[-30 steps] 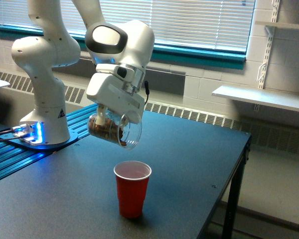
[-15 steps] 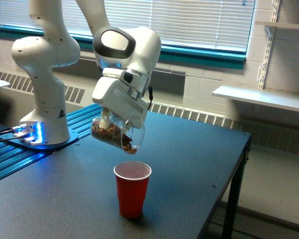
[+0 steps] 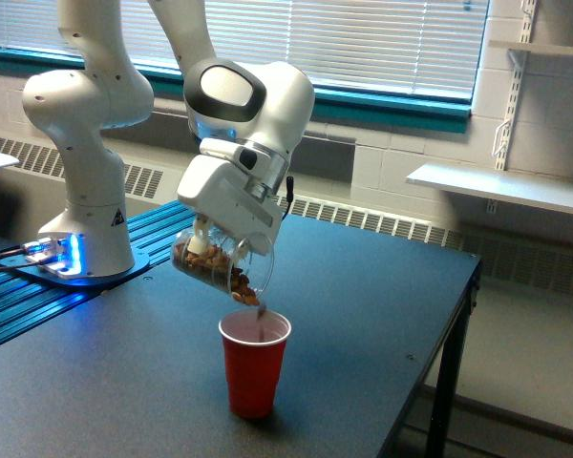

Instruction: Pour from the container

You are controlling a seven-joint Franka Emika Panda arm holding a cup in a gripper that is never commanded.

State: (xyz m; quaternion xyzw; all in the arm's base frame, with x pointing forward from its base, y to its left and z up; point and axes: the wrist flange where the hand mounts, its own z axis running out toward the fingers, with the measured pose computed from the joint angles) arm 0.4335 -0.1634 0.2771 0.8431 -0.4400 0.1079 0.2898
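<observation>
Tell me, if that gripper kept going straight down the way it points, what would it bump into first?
The gripper points down and slightly toward the exterior view's left. Apart from the clear container it holds, it would likely meet the dark table beside the red cup, though depth is uncertain.

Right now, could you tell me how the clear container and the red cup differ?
The container is see-through and shows brown bits; the red cup is opaque. The container is tilted, mouth down, held in the gripper; the red cup stands upright on the table. The container hangs above the red cup's rim. Both look alike in size.
</observation>
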